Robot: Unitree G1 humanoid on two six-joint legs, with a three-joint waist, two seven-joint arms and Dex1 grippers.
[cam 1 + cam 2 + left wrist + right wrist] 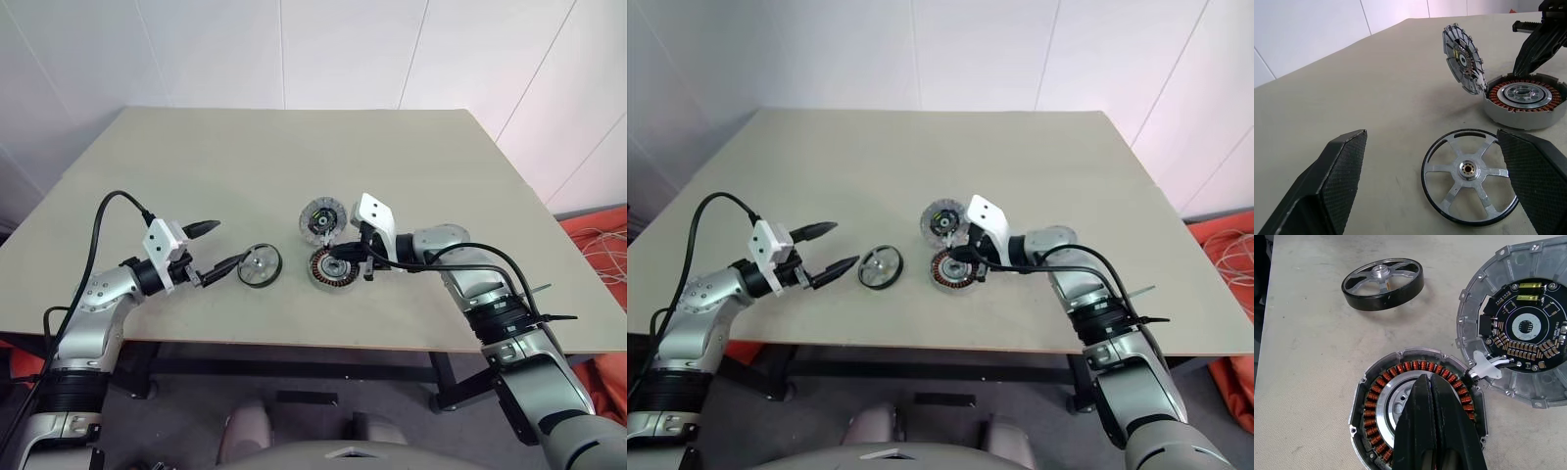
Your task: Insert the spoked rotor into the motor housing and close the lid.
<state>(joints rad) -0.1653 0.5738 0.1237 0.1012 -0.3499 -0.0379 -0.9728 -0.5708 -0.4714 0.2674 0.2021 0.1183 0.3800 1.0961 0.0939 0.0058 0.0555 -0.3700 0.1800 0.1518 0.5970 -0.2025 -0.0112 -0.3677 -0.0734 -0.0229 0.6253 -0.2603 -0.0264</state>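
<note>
As seen from the robot's head, nearest items first:

Left gripper [223,245]: jaws spread wide and empty, pointing level across the table toward the rotor. One fingertip lies just beside the rotor's near-left rim; the other is raised well clear of it.

Spoked rotor [260,265]: lies tilted on the table, silver spoked face up, black rim all round. It sits in front of the left gripper's open jaws, not between them, and to the left of the housing, near it but apart.

Right gripper [1434,431]: fingers pressed together with nothing between them, angled downward. Their tips hang over the housing's silver hub; whether they touch it cannot be told.

Motor housing [331,268]: rests flat on the table, copper windings in a ring around the hub, open at the top.

Lid [322,221]: swung open and tilted up, joined to the housing's far edge by a small hinge piece [1488,369]; its circuit face is turned toward the robot.

Table [294,147]: beige top carrying all three parts near its front edge.
</note>
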